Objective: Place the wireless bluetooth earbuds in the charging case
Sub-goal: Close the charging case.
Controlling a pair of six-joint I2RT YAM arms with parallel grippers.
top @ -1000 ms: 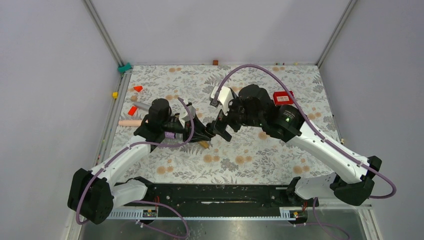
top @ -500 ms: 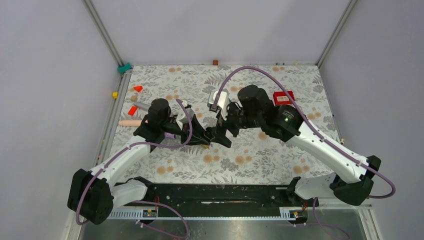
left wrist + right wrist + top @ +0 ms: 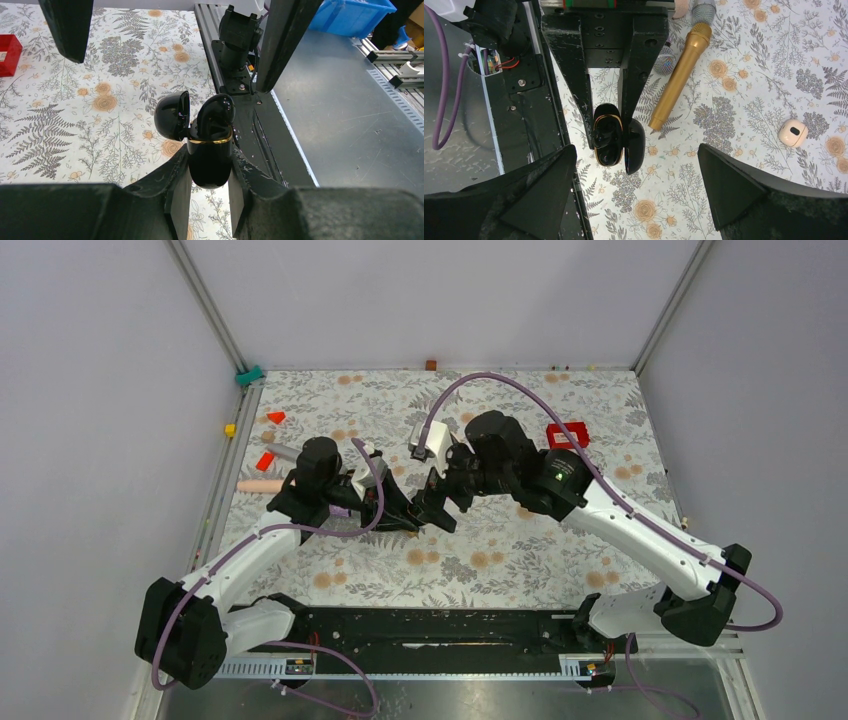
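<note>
Left gripper [image 3: 209,172] clamped on the charging case [image 3: 209,162], lid [image 3: 172,116] open, so the wells face my right gripper [image 3: 634,152], spread wide over it and holding nothing. One earbud [image 3: 216,111] stands proud in the case; I judge it needs pressing home.

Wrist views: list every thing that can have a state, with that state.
charging case: lid open, clamped in the left gripper.
earbud: sitting in the case, top sticking out.
left gripper: shut on the charging case.
right gripper: open, holding nothing.
gold microphone: lying flat on the table.
cream-pink object: lying loose on the table.
</note>
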